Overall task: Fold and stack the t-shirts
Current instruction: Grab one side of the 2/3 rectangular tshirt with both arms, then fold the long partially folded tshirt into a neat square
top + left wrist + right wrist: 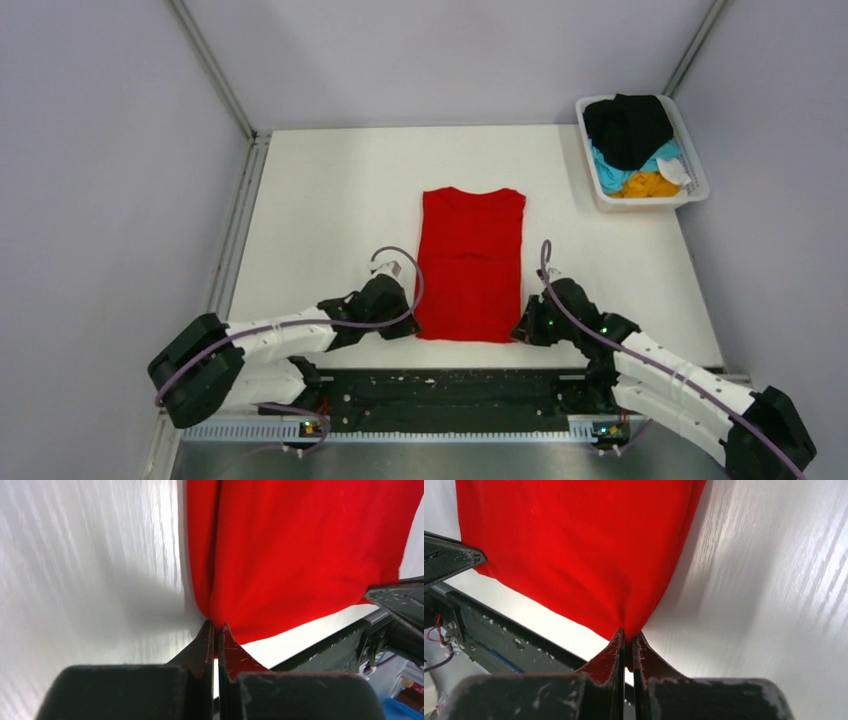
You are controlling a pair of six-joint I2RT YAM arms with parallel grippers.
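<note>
Red cloth is pinched tight in both closed grippers: your left gripper (pixel 216 628) holds the near left corner of the shirt (pixel 470 265), your right gripper (pixel 628 633) the near right one. The shirt lies flat on the table (pixel 320 200), stretching away from them. This looks like the start of a fold, so lift both corners evenly and carry them to the far edge.

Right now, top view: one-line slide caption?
Left gripper and right gripper each pinch a near corner of the red t-shirt lying on the table; other shirts in the white basket, far right.
</note>
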